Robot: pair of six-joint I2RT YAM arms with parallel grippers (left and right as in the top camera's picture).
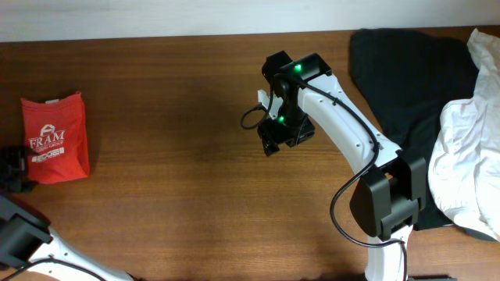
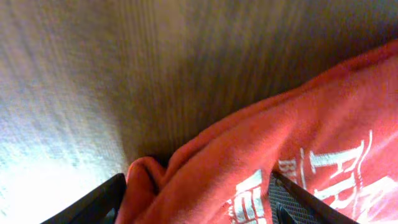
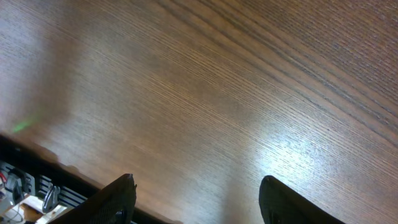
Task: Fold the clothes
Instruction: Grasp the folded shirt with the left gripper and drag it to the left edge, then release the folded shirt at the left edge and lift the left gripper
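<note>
The red-orange T-shirt with white lettering lies in a small folded bundle at the far left of the table. My left gripper sits at the shirt's left edge. In the left wrist view its fingers are spread wide, with a rumpled fold of the shirt lying between them. My right gripper hovers over bare wood near the table's middle, away from the shirt. In the right wrist view its fingers are open and empty.
A black garment lies spread at the back right, with a white garment heaped over its right side. The wooden table runs between the shirt and these. The table's edge and some equipment show in the right wrist view.
</note>
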